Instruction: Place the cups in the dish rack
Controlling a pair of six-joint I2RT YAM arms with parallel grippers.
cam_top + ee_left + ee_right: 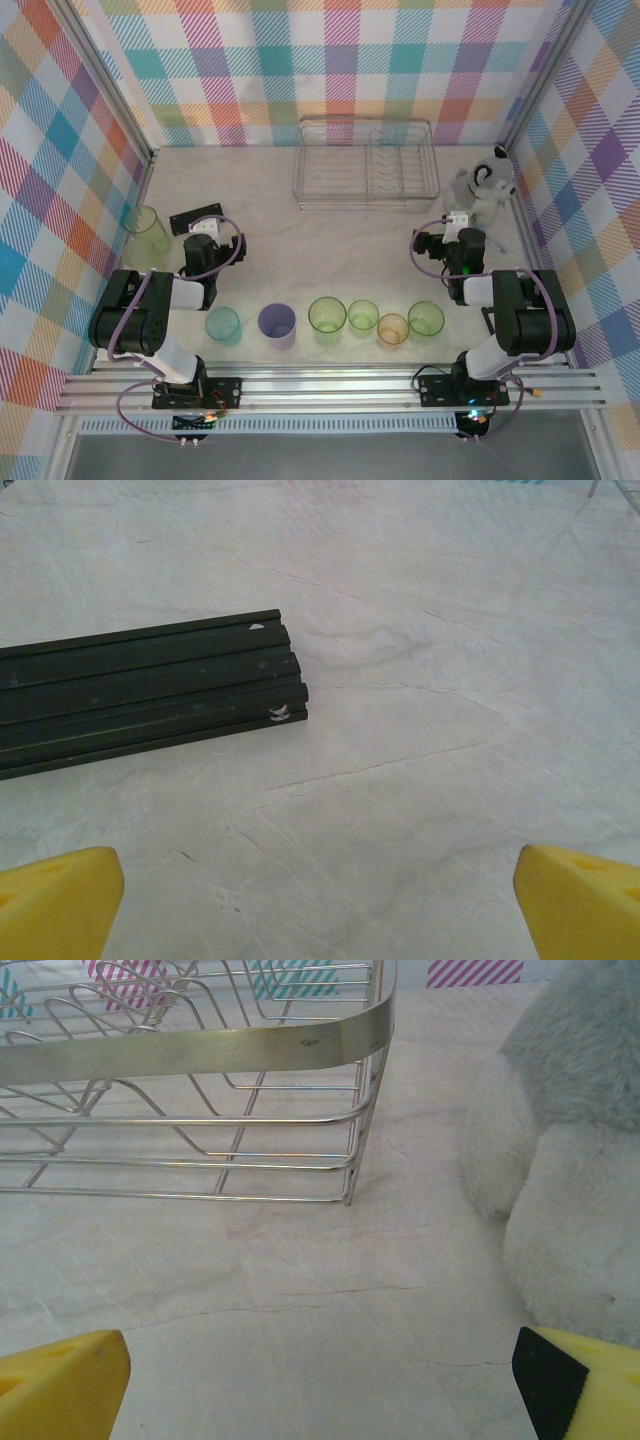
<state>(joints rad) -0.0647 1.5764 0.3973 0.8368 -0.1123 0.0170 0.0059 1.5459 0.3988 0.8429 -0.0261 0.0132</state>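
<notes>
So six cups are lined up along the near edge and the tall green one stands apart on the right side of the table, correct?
One thing is off: the tall green cup stands apart on the left side of the table, not the right, as the top external view shows. The six other cups do line the near edge.

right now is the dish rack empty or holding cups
Empty: the dish rack shows bare wire from above; the cups stand on the table, outside it.
</notes>
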